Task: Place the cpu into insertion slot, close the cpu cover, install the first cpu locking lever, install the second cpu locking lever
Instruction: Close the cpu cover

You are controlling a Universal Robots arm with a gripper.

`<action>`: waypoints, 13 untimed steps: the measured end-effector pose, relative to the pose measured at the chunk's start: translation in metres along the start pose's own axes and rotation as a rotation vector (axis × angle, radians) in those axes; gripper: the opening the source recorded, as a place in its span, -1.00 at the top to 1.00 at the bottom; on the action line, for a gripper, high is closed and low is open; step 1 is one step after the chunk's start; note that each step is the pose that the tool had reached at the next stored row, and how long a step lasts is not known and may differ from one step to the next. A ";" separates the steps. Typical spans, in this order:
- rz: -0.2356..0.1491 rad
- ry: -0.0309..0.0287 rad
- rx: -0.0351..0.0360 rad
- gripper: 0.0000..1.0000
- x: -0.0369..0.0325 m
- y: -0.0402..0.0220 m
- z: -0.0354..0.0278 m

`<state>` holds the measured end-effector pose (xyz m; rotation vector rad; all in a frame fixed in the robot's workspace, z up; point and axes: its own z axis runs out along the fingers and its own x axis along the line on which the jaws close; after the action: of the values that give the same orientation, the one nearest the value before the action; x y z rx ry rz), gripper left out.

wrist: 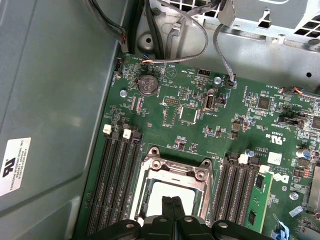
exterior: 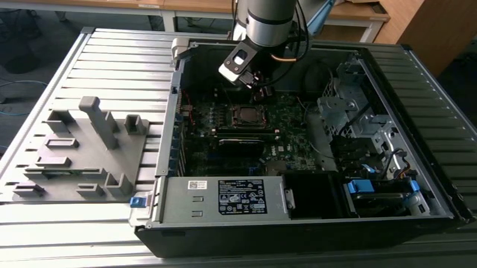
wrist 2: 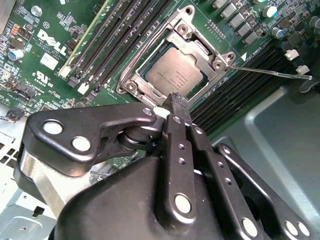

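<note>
The gripper (wrist 2: pixel 177 102) hangs low over the green motherboard (wrist: pixel 200 100) inside the open black computer case (exterior: pixel 298 234). Its two black metal fingers (wrist 2: pixel 176 145) are pressed together along their whole length, and nothing is seen between them. In both wrist views their tips stand just above the near edge of the processor socket; I cannot tell if they touch it.

The cpu (wrist 2: pixel 175 75), a small flat square chip with a dull grey metal face, sits already in the socket. The cpu cover (wrist 2: pixel 135 75), a thin silvery metal frame with a large square cut-out, lies flat around the chip, so that the grey face shows through the opening. One thin silvery wire lever (wrist 2: pixel 270 72) reaches out from a corner of the socket and passes over the long black memory slots (wrist 2: pixel 250 100); whether it is lifted off the board I cannot tell.

In the first wrist view a green memory stick (wrist: pixel 260 195) stands in one slot beside the socket, and a round coin battery (wrist: pixel 147 85) sits further up the board. In the exterior view the case lies on a grey slatted metal table (exterior: pixel 111 67), and a grey plastic fixture (exterior: pixel 82 151) with upright posts rests on the exterior view's left, well apart from the case opening.
</note>
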<state>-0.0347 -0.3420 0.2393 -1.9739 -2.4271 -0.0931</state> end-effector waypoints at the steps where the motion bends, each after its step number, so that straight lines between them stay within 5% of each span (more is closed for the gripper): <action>1: 0.000 0.0000 0.0001 0.79 0.0000 0.0000 0.0000; 13: -0.043 0.0017 0.0020 0.79 0.0000 0.0000 0.0000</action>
<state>-0.0347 -0.3420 0.2393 -1.9205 -2.4680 -0.0926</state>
